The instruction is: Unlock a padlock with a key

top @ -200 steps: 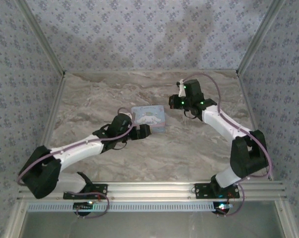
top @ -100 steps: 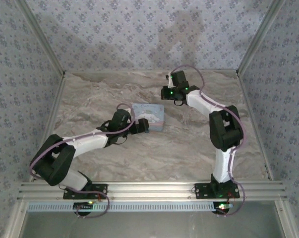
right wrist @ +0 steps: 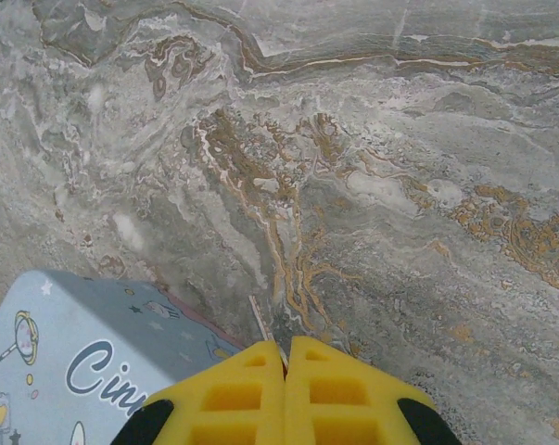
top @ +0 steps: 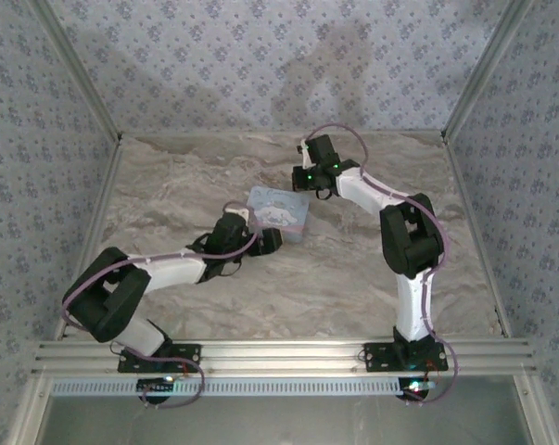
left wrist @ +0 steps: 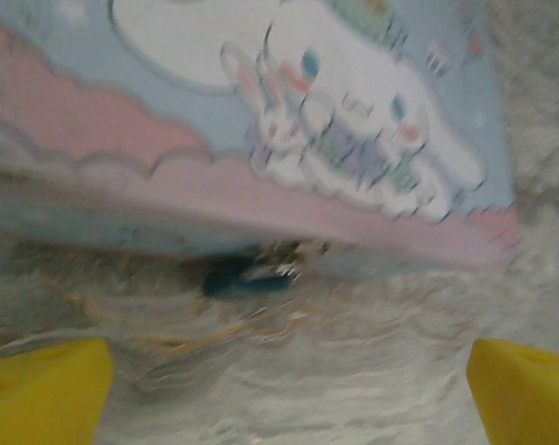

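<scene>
Padlock (left wrist: 247,276) lies on desk (right wrist: 400,185) tight against side of tin (left wrist: 260,111); left tool (left wrist: 288,371) spread wide just short of it, right tool (right wrist: 285,348) pinched on thin sliver, likely key (right wrist: 259,320); best clamp padlock body squarely, keyhole exposed.

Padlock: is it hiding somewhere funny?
A bit. The tiny dark padlock sits tucked tight against the pale blue tin's near edge, partly shadowed by its rim, an awkward spot. The left wrist view is blurred, so finer detail is unclear.
</scene>
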Controlling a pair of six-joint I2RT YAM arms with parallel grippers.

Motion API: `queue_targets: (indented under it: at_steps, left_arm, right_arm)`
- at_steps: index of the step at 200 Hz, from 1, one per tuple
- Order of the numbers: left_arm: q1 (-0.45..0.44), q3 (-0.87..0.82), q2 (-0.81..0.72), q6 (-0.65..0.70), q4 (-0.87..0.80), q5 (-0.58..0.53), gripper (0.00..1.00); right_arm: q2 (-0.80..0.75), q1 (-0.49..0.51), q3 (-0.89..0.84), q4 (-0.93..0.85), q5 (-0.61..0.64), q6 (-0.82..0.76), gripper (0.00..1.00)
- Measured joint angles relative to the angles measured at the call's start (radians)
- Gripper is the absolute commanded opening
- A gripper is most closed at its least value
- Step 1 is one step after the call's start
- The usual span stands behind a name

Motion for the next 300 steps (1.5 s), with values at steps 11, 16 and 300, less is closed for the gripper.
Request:
queue_targets:
  at_steps: [11,16,300]
  left_arm:
    - [-0.026,-0.025,0.000,0.038,0.031,-0.037,0.98]
    - [-0.037,-0.041,0.000,0.059,0.056,-0.050,0.98]
    - [0.029,0.019,0.415,0.131,0.674,0.393,0.65]
  right_arm:
    - [0.003,0.001,0.000,-0.001,0.001,-0.002,0.00]
    - [0.005,0.001,0.000,-0.002,0.002,-0.005,0.00]
    - [0.054,-0.002,-0.002,0.024,0.034,-0.027,0.00]
